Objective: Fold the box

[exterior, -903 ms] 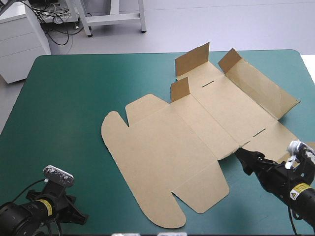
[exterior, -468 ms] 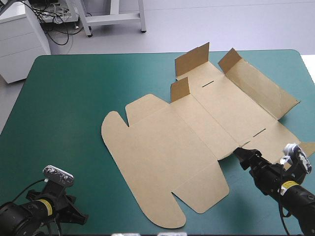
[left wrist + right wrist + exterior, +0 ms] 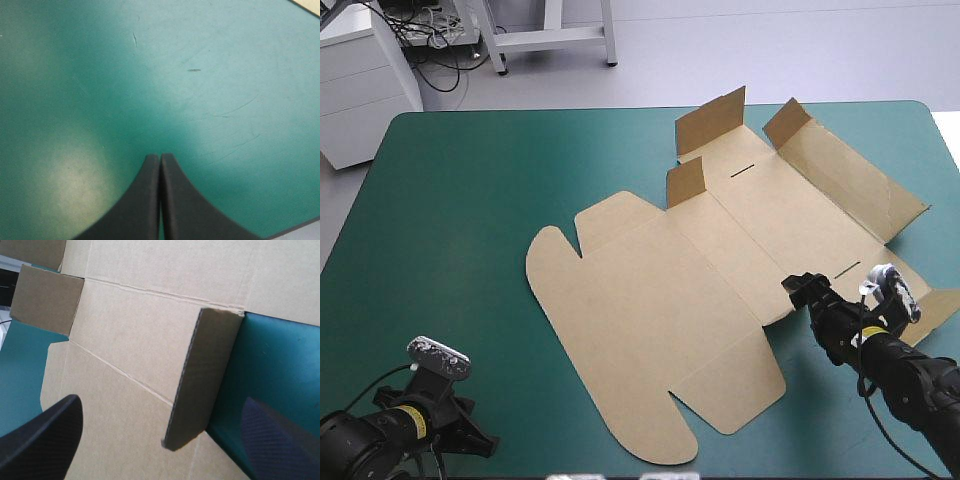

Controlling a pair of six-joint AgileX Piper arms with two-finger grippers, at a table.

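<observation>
The right gripper (image 3: 804,290) stands wide open and holds nothing. Its black fingers straddle a small corner flap (image 3: 202,375) that stands up on edge at the near-right border of the box (image 3: 660,300). One finger is over the brown board and the other over the teal-green cover. This placement appears intended to bracket the flap so that it can be pressed inward or pinched as a wall is raised; contact with the flap cannot be confirmed. The left gripper (image 3: 160,158) is fully closed, with its fingers meeting in one arch. It has hold of nothing and rests over bare cover near the 7 o'clock corner of the table (image 3: 450,220), well apart from the box. It is probably parked there to keep clear of the working arm. The box lies opened out as a cut sheet across the centre and right of the table, mostly flat. Its long axis runs from about 8 o'clock to 2 o'clock. The broad lid panel with rounded tabs points toward 8 o'clock. The slotted base end points toward 2 o'clock, where three short flaps (image 3: 710,118) are already raised. Folding is judged to be at an early stage.
</observation>
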